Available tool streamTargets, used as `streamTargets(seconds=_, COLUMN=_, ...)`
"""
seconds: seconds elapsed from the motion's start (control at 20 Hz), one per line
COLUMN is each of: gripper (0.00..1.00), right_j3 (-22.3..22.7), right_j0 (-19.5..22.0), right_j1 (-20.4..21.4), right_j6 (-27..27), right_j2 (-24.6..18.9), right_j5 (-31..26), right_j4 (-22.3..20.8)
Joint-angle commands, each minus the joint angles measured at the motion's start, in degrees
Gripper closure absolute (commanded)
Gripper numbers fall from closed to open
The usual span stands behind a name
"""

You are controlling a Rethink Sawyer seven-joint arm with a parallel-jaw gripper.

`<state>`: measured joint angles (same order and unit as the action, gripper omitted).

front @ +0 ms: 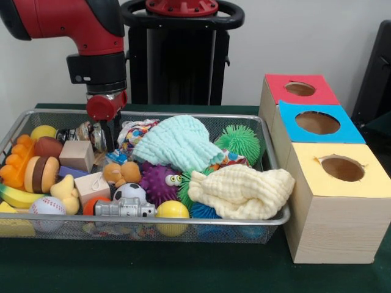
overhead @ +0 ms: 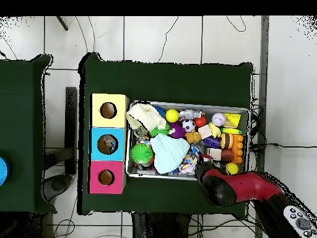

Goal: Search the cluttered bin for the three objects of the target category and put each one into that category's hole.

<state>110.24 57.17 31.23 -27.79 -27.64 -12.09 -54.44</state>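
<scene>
**Robot arm lowered into a crowded toy bin**

Green cloth covers the table (front: 183, 268), with bare room in front of the wire bin (front: 269, 220). From the left: toy banana (front: 18, 196), baseball (front: 47, 207), burger (front: 41, 174), wooden cubes. The gripper (front: 105, 135) dips into the bin's far left corner; whether it grasps anything cannot be told. Further right lie a purple spiky ball (front: 157, 182), mint cloth (front: 177, 143) and yellow cloth (front: 241, 192). Beside the bin stand the red box (front: 275, 91), blue box (front: 351, 129) and yellow box (front: 317, 180), each with a hole.
</scene>
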Motion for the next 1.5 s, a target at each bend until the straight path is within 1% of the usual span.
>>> streamTargets(seconds=0.05, gripper=0.0, right_j3=-1.3, right_j0=-0.6, right_j1=-0.4, right_j6=-7.0, right_j2=-0.3, right_j5=1.8, right_j4=-2.7)
streamTargets(seconds=0.35, gripper=0.0, right_j3=-1.6, right_j0=-0.2, right_j1=-0.9, right_j6=-6.5, right_j2=-1.4, right_j5=2.2, right_j4=-2.7)
streamTargets(seconds=0.65, gripper=0.0, right_j3=-2.8, right_j0=1.1, right_j1=-1.9, right_j6=-4.1, right_j2=-3.6, right_j5=0.4, right_j4=-2.1)
streamTargets(seconds=1.05, gripper=0.0, right_j3=-3.2, right_j0=1.6, right_j1=-2.4, right_j6=-3.3, right_j2=-4.5, right_j5=-0.1, right_j4=-2.0)
streamTargets(seconds=1.4, gripper=0.0, right_j3=-3.5, right_j0=1.2, right_j1=-2.7, right_j6=-3.9, right_j2=-3.4, right_j5=0.5, right_j4=-2.7)
streamTargets(seconds=1.5, gripper=0.0, right_j3=-3.2, right_j0=1.4, right_j1=-3.1, right_j6=-4.3, right_j2=-3.2, right_j5=0.4, right_j4=-2.4)
